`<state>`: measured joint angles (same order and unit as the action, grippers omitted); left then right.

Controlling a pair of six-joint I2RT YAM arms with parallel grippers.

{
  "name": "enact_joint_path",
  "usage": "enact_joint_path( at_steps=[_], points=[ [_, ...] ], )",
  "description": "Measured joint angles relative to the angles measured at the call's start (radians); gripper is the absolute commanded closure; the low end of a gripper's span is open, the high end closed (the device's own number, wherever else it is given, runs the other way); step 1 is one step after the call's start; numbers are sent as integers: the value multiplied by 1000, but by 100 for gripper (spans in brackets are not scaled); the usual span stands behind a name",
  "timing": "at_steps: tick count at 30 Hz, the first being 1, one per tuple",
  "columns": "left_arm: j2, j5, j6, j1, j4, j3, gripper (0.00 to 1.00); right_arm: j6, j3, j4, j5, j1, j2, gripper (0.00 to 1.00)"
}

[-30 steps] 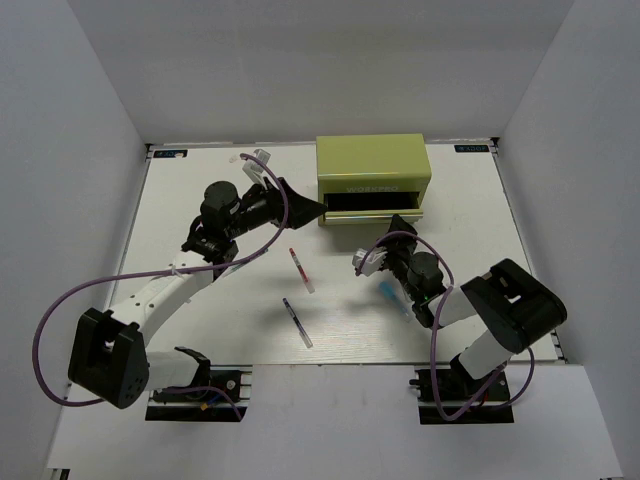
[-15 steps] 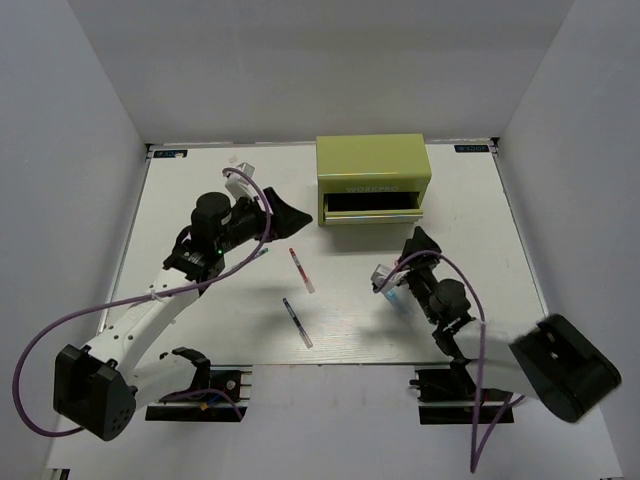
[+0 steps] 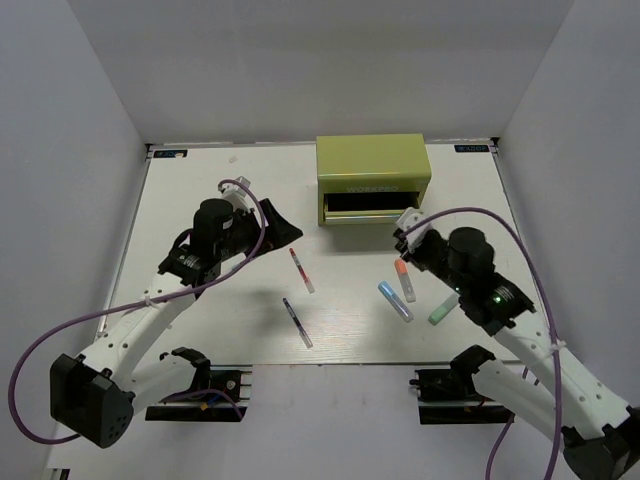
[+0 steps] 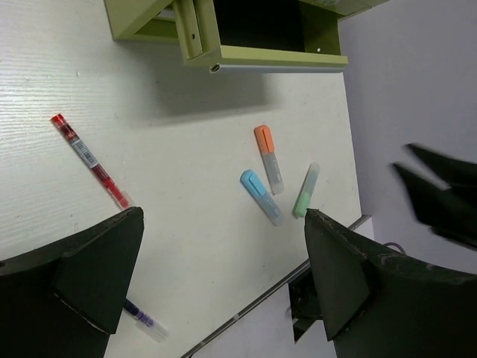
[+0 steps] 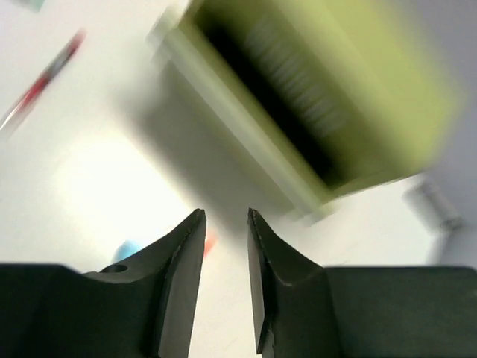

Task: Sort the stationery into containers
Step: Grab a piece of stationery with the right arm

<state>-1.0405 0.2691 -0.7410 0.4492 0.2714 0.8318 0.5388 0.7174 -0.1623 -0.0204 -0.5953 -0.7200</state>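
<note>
The olive chest (image 3: 372, 170) stands at the back with its lower drawer (image 3: 372, 206) pulled out. On the table lie a red pen (image 3: 301, 270), a purple pen (image 3: 297, 322), an orange-capped marker (image 3: 404, 281), a blue marker (image 3: 394, 300) and a pale green stick (image 3: 443, 309). My left gripper (image 3: 283, 228) hangs left of the drawer, open wide and empty (image 4: 222, 215). My right gripper (image 3: 411, 227) hovers just right of the drawer's front, its jaws a narrow gap apart with nothing between them (image 5: 226, 214). The right wrist view is blurred.
White walls close in the table on three sides. The table's near edge (image 4: 246, 313) runs just past the purple pen (image 4: 141, 322). Both arm bases sit at the near edge.
My right arm has lifted and swung back from the chest, uncovering the orange, blue and green pieces. My left gripper has drawn back from the drawer toward the left.
</note>
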Motion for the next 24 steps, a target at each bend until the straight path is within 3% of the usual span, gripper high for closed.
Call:
enact_joint_path(
  at_steps=[5, 10, 24],
  points=[
    [11, -1, 0, 5, 28, 0, 2, -106, -26, -277, 98, 5, -86, 51],
    [32, -8, 0, 5, 44, 0, 2, -134, -27, -355, 166, 21, -142, 38],
    [103, -8, 0, 5, 38, -39, 0, -86, -82, -346, 100, 98, -309, 43]
  ],
)
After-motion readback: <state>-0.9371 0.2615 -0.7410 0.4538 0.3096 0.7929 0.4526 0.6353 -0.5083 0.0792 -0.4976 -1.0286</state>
